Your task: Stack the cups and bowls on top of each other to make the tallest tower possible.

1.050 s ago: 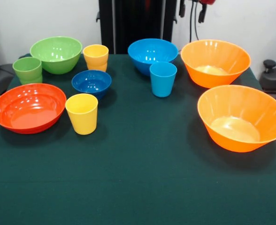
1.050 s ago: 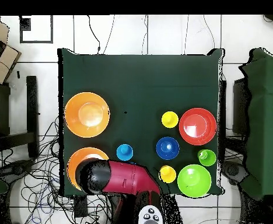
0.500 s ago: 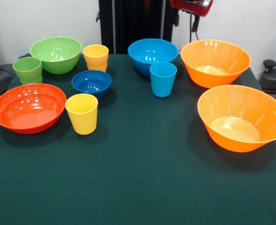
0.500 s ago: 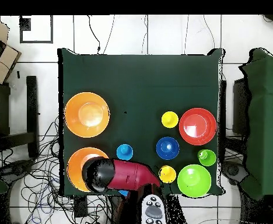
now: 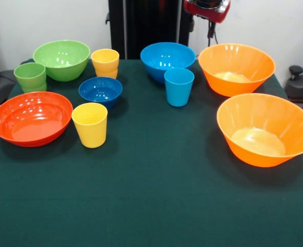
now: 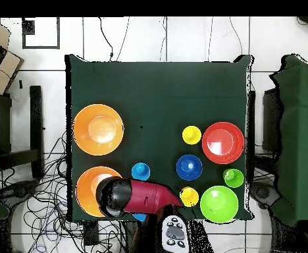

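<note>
Nothing was stacked: every cup and bowl sat separately on the green worktop [image 5: 156, 206]. My arm [image 6: 143, 197] hung over the medium light blue bowl [image 5: 167, 57], beside one large orange bowl [image 5: 236, 67]; whether my jaws were open or closed I could not tell. I judged a wide base best: come straight down, grip a rim squarely, and avoid nudging the light blue cup [image 5: 179, 86].

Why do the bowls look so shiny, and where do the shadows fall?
Front view: bright glare patches sit inside the red-orange bowl and the nearer orange bowl, suggesting light from above; soft shadows spread on the green cloth beside the yellow cup and blue cup. Overhead view: the arm covers part of an orange bowl; shadows hardly show there.
</note>
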You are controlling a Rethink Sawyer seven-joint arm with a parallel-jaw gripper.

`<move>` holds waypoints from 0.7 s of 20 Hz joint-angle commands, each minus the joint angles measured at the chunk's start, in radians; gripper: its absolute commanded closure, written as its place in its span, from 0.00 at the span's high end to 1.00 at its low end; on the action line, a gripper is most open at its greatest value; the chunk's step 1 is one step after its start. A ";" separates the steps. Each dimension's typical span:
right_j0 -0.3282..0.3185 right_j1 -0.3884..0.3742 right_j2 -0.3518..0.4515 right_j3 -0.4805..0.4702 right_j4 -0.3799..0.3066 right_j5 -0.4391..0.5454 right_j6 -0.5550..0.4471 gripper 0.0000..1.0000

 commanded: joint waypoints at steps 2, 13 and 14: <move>-0.010 0.046 0.068 -0.066 -0.063 -0.122 0.027 1.00; -0.011 0.110 0.059 -0.091 -0.083 -0.187 0.038 1.00; -0.015 0.112 0.060 -0.090 -0.083 -0.193 0.038 1.00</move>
